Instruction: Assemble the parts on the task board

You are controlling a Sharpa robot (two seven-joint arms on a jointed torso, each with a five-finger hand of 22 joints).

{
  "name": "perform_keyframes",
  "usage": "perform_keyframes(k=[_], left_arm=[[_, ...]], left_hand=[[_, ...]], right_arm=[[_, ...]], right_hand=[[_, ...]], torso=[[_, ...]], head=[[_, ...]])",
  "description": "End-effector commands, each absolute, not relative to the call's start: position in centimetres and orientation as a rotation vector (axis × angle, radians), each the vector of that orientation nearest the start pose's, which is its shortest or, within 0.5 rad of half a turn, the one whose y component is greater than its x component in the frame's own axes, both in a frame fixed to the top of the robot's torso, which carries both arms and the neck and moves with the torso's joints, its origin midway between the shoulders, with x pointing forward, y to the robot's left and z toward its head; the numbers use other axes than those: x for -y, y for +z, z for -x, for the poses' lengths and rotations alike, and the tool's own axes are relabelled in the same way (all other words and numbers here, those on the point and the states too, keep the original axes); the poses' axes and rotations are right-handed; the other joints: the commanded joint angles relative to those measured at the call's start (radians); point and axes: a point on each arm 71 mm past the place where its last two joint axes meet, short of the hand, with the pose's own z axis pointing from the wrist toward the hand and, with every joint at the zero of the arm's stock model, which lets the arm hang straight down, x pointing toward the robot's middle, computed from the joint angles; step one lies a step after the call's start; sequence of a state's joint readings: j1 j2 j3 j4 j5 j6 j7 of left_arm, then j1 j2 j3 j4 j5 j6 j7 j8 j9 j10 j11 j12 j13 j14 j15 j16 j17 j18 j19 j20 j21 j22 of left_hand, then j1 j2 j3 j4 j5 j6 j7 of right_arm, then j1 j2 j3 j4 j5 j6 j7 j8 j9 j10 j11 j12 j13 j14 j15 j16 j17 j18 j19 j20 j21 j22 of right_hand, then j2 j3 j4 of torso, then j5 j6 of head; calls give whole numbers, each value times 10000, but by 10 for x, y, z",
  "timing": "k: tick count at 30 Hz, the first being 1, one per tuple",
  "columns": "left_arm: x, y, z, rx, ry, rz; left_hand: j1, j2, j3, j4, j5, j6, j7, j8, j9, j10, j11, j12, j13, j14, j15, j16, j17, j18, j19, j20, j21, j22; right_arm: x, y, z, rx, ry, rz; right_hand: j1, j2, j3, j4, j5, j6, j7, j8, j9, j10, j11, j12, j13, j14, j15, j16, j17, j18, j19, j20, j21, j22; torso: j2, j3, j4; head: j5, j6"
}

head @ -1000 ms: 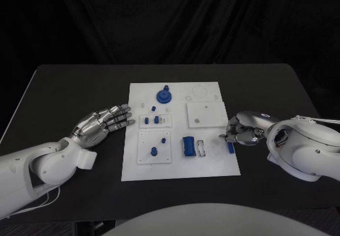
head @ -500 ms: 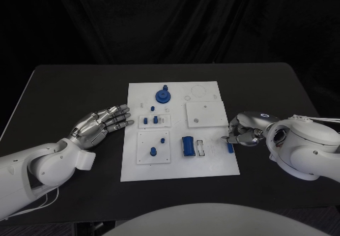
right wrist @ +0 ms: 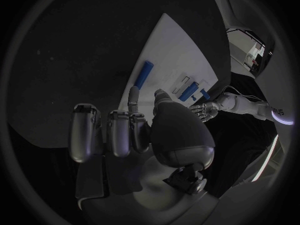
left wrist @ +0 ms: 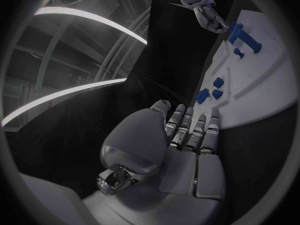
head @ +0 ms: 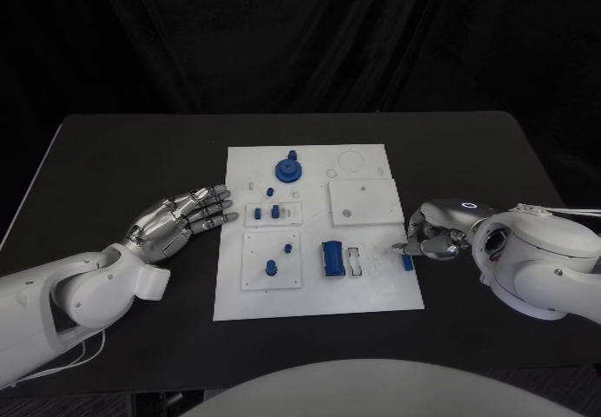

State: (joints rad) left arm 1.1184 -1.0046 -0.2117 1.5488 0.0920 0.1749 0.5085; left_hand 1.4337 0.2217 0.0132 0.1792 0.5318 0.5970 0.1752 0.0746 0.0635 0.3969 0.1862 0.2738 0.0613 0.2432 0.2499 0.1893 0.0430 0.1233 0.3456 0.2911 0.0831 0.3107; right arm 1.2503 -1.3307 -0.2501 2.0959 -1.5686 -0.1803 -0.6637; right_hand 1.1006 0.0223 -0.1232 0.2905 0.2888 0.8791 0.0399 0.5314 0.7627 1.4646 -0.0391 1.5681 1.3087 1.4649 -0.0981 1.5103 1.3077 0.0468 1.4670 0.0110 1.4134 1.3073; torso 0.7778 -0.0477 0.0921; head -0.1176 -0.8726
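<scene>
The white task board (head: 376,291) lies in the middle of the table. It carries a round blue part (head: 289,169), several small blue pegs (head: 260,212) and a blue block (head: 332,258). A short blue bar (head: 408,261) lies at the board's right edge. My right hand (head: 428,238) hovers just right of that bar with its fingers curled in. In the right wrist view one finger (right wrist: 133,97) reaches to the end of the blue bar (right wrist: 144,74). My left hand (head: 183,217) hovers at the board's left edge, fingers (left wrist: 190,127) straight and apart, holding nothing.
The black table (head: 125,165) extends around the board on all sides. A raised white square plate sits on the board's right half. In the left wrist view the board (left wrist: 262,90) lies just beyond my fingertips.
My right hand has drawn slightly to the right, away from the board. The blue bar and the left hand stay where they were.
</scene>
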Motion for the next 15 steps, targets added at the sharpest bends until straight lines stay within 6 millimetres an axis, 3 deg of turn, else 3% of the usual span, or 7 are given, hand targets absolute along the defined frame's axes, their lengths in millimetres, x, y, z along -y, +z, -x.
perform_keyframes(k=[1,4,12,15], left_arm=[[-262,-259,-423,-15929,-18763,12762],[-261,-259,-424,-15941,-18768,12762],[-261,-259,-424,-15978,-18778,12765],[-260,-260,-424,-16003,-18791,12764]], left_hand=[[-77,-12,41,1,36,69,233,61,12,70,21,46,16,-2,-58,58,16,-137,65,-9,-29,-8],[-77,-12,41,1,36,69,233,61,12,70,21,46,16,-2,-58,58,16,-137,65,-9,-29,-8],[-83,-15,52,-1,37,68,237,63,12,81,29,52,17,-12,-65,53,14,-132,62,-10,-30,-13],[-86,-17,57,-1,37,67,239,63,11,77,32,49,16,-20,-68,48,12,-130,62,-10,-30,-14]], right_arm=[[281,-199,-340,-19910,847,316],[280,-199,-340,-19954,788,439],[276,-202,-340,-20172,869,510],[275,-206,-339,-20312,895,541]], right_hand=[[-98,10,-51,1,-181,81,-7,-44,-23,1062,80,27,2621,827,60,-68,1453,-67,411,78,-47,2104],[-101,17,-49,-1,-200,87,-7,-46,-26,1062,79,27,2621,823,60,-78,1435,-63,404,79,-66,2098],[650,-12,219,-143,861,148,10,-341,-322,1062,93,27,2621,818,68,-94,1406,-44,369,88,-155,2072],[891,-58,297,-194,1049,177,11,-429,-422,1062,94,27,2621,815,71,-101,1392,-41,363,91,-172,2068]], torso=[[4,7,11],[12,7,12],[6,7,6],[2,8,12]], head=[[-16,0],[-16,0],[-4,0],[8,0]])
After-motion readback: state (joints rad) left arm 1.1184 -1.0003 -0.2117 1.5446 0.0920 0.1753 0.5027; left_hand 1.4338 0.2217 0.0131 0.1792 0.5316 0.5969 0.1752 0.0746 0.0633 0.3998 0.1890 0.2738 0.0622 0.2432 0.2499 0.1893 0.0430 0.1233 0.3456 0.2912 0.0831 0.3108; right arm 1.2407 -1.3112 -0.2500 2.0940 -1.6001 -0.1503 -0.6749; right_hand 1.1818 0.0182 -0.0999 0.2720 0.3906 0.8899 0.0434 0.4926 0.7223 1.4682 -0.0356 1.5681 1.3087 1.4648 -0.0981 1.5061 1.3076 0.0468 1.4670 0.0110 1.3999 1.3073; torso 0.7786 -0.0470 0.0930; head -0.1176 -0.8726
